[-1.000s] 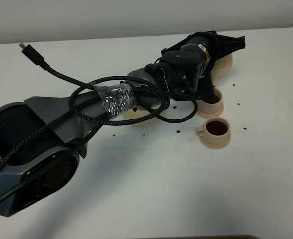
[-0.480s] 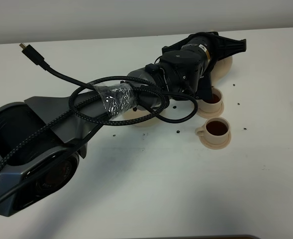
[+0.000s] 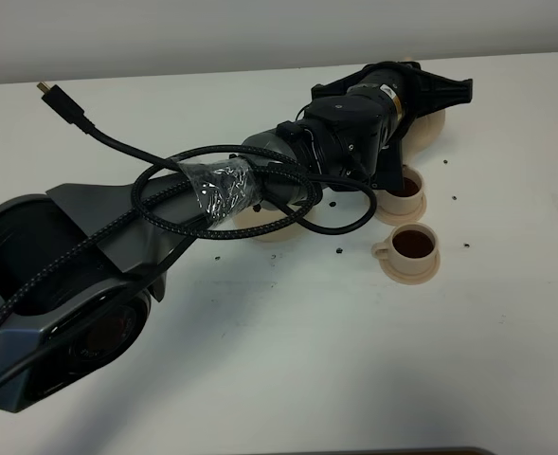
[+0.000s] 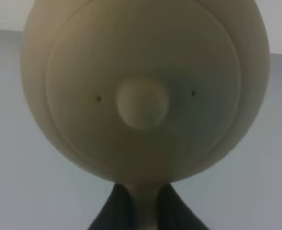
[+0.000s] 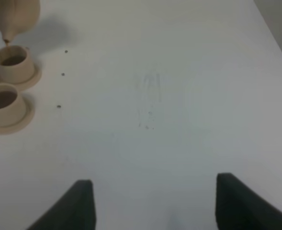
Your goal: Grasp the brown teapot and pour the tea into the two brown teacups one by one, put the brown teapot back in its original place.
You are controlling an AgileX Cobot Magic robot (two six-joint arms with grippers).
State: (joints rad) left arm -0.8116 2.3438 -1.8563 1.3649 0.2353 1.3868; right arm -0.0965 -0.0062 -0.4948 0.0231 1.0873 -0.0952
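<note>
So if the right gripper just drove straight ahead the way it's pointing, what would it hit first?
Probably nothing but bare table. The right gripper is open, and both teacups sit well off to one side; depth is unclear.

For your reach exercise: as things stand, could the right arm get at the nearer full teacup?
Probably yes. The right end effector is open and empty, with bare table between it and the nearer teacup. The teapot, held by the left end effector, hangs over the farther cup.
</note>
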